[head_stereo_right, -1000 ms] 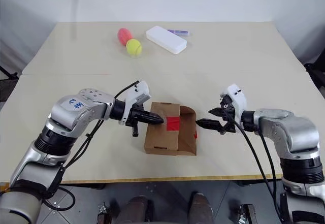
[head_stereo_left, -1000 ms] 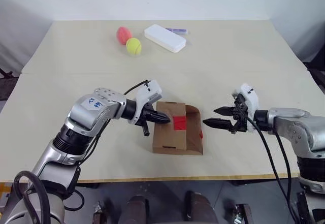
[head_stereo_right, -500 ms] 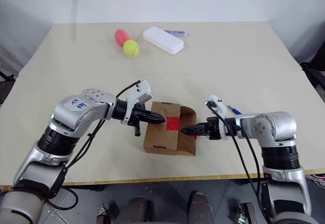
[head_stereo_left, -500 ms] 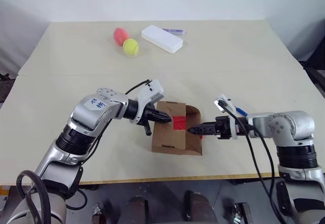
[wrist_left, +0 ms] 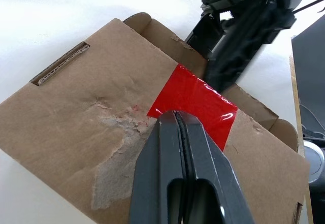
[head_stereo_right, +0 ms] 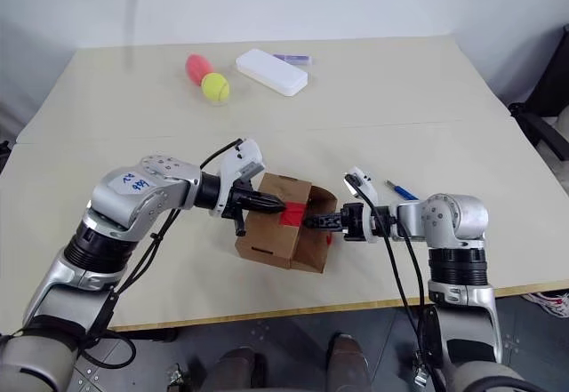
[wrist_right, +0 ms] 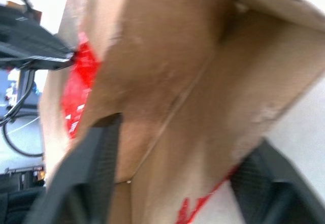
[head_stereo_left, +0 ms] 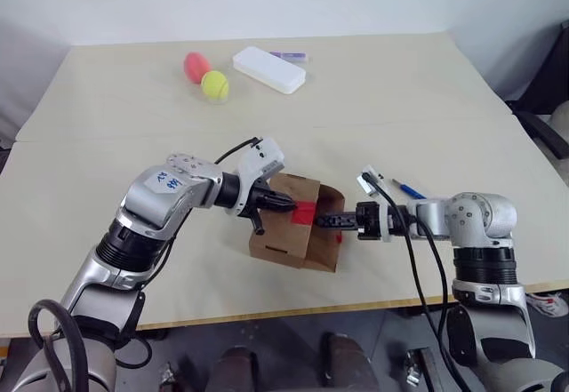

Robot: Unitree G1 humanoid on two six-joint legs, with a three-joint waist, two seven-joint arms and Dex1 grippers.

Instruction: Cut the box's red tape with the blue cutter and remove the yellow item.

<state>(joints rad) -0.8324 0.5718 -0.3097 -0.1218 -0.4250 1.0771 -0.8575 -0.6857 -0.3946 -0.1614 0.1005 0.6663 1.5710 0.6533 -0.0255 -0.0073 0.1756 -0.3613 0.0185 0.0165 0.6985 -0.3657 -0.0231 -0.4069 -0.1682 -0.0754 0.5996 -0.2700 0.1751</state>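
The brown box (head_stereo_left: 277, 235) lies on the table with its right end open. The red tape (wrist_left: 195, 102) sits on its top face. My left gripper (head_stereo_left: 286, 204) is shut, its tip pressed on the box top at the tape's edge. My right gripper (head_stereo_left: 323, 220) reaches into the open end. In the right wrist view its fingers (wrist_right: 91, 173) stand apart with the box's cardboard between them. The blue cutter (head_stereo_left: 410, 189) lies on the table behind my right arm, held by nothing. The yellow item is hidden.
At the far side of the table (head_stereo_left: 427, 116) lie a pink-red ball (head_stereo_left: 194, 65), a yellow-green ball (head_stereo_left: 213, 85), a flat white case (head_stereo_left: 268, 68) and a small purple stick (head_stereo_left: 289, 55). The table's front edge runs just below the box.
My right gripper has swung left and rolled, going from beside the box into its open end. The box has turned a little. The left gripper has stayed on the box top.
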